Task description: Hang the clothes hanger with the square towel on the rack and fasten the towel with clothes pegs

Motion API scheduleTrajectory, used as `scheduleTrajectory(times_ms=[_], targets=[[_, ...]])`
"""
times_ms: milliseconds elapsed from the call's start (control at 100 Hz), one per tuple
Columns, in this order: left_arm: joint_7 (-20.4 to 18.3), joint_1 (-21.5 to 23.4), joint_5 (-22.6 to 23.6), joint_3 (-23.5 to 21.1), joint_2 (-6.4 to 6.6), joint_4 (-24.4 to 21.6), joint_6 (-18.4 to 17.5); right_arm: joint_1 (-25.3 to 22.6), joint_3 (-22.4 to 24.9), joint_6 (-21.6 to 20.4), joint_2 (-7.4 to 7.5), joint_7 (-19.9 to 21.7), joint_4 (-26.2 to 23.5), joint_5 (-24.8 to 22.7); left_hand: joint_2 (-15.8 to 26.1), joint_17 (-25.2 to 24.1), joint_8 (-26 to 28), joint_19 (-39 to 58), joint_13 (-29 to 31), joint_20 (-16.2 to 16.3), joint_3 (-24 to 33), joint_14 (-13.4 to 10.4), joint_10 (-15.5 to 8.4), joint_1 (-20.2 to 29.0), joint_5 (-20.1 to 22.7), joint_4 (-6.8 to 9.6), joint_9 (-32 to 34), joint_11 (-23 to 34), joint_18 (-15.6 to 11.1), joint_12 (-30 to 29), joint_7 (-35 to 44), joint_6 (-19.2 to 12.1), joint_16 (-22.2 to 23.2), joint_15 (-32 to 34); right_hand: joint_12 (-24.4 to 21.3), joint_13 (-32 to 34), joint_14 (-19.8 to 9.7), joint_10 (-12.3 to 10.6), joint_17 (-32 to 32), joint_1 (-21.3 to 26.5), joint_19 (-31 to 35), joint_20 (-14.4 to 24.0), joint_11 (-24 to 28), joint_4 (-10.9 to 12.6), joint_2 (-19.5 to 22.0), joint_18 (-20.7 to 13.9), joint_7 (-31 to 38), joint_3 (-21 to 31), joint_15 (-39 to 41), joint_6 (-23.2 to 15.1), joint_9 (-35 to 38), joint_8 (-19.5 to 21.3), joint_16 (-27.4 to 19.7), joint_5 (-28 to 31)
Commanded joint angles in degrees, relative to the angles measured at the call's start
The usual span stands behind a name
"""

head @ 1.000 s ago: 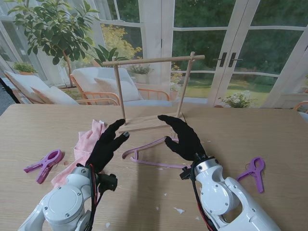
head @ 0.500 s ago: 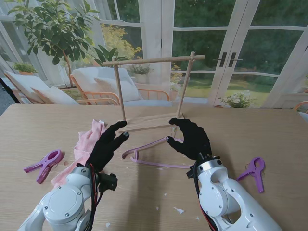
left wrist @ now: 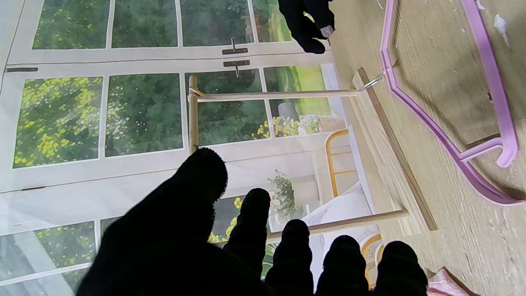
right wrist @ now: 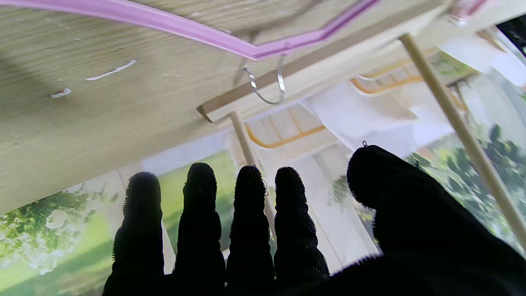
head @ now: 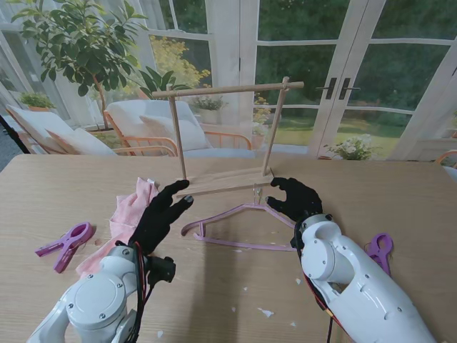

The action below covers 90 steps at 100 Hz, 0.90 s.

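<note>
Hanger point(head: 239, 225) flat on table point(head: 400, 193), long axis running left to right, metal hook point(right wrist: 266, 84) pointing away toward rack point(head: 228, 136) base; right hand point(head: 296, 199) nearer, just beside hook end, fingers apart and holding nothing; left hand point(head: 163, 214) open too, hovering between hanger and pink towel point(head: 128, 218); pegs point(head: 66, 243) well apart at either side; no readable writing or brand anywhere.

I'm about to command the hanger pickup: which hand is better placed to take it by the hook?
Right. The right hand is open beside the hanger hook; the left hand hovers nearer the towel.
</note>
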Motion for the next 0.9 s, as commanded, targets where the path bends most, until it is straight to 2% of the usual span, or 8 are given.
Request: scheduleTrajectory(times_ms=[0,150,280,410,620,750,890], targets=[[-0.92,0.02,-0.11,0.08,-0.27,-0.01,0.51,1.81,-0.7,0.86,-0.68,1.32,2.17,-0.21,-0.81,0.12,0.44,-0.71,-0.8,0.67,0.71,-1.7,-1.44,1.49,0.02,0.75,-0.12,0.59,-1.28,0.77,0.15,-0.8,0.4,-0.44,-0.39,1.28,-0.4,0.38,0.52,-0.43,1.4,23.11,0.17,-0.08,0.42,0.57,0.14,0.39,-0.06,0.32,0.84,-0.72,-0.33,0.25],[-0.88,0.07,-0.37,0.01,-0.32,-0.16,0.95,6.84,-4.87,2.92,-1.43,0.5,9.26,0.99,-0.8,0.12,0.42,-0.59,-0.79,0.8,0.72,-1.63,-1.24,1.68,-0.16,0.73,0.06,0.87,-1.23,0.97,0.04,-0.38,0.5,-0.39,-0.06,2.35,-0.49,0.9,1.12,-2.01,3.27,22.17,1.99,-0.72,-0.64,0.35,2.2,2.82,1.33,1.28,1.87,-1.3,0.21,1.19],[-0.98,0.09,-0.4,-0.04,-0.3,-0.19,1.04,9.63,-7.92,4.51,-1.56,1.81,13.1,1.64,-0.82,0.09,0.4,-0.52,-0.8,0.91,0.68,-1.6,-1.16,1.7,-0.23,0.71,0.12,1.05,-1.21,1.06,0.01,-0.23,0.6,-0.36,0.58,2.29,-0.17,1.22,1.32,-3.42,4.88,21.52,3.63,-1.88,-1.36,-0.05,3.77,3.87,3.15,1.68,1.48,-1.73,0.93,0.99],[-1.05,0.06,-0.43,-0.04,-0.29,-0.16,1.13,10.77,-9.77,5.0,-1.53,3.58,14.68,2.67,-0.76,0.08,0.38,-0.45,-0.79,1.02,0.6,-1.63,-1.17,1.72,-0.31,0.69,0.14,1.16,-1.25,1.11,-0.02,-0.15,0.68,-0.36,1.0,1.35,-0.04,1.54,0.89,-4.18,5.47,21.11,4.27,-2.59,-2.7,-0.28,5.23,3.9,3.89,1.49,0.5,-1.52,1.29,1.59],[-1.3,0.19,-0.43,-0.05,-0.22,-0.23,1.18,11.9,-12.41,5.72,-0.62,7.9,15.17,2.17,-0.77,0.05,0.36,-0.4,-0.8,1.13,0.58,-1.67,-1.11,1.8,-0.42,0.7,0.2,1.31,-1.26,1.18,-0.03,-0.08,0.73,-0.38,1.55,0.57,-0.6,1.16,0.6,-4.79,5.73,20.67,5.06,-3.55,-5.65,-0.92,7.47,4.15,4.16,0.93,-0.97,-0.16,1.47,1.1],[-1.32,0.16,-0.36,-0.08,-0.21,-0.15,1.17,12.39,-13.87,6.28,-0.34,8.51,15.54,0.85,-0.76,0.04,0.33,-0.4,-0.78,1.19,0.58,-1.7,-1.07,1.9,-0.45,0.71,0.22,1.41,-1.26,1.22,-0.02,-0.06,0.75,-0.39,2.55,1.17,-0.33,0.94,1.19,-4.5,6.9,20.84,6.87,-4.25,-8.73,-1.31,11.88,7.12,6.33,1.04,-1.39,3.22,2.54,1.07],[-1.17,0.1,-0.31,-0.08,-0.27,-0.09,1.4,12.88,-15.31,6.62,-0.78,6.34,16.88,-0.26,-0.79,0.04,0.31,-0.39,-0.78,1.23,0.57,-1.67,-1.06,2.03,-0.58,0.69,0.19,1.43,-1.25,1.23,-0.04,0.09,0.73,-0.41,6.2,2.74,0.1,0.66,2.42,-4.96,9.93,21.51,11.86,-5.42,-13.19,-1.7,22.83,14.08,11.13,1.31,0.2,11.03,4.66,2.28]])
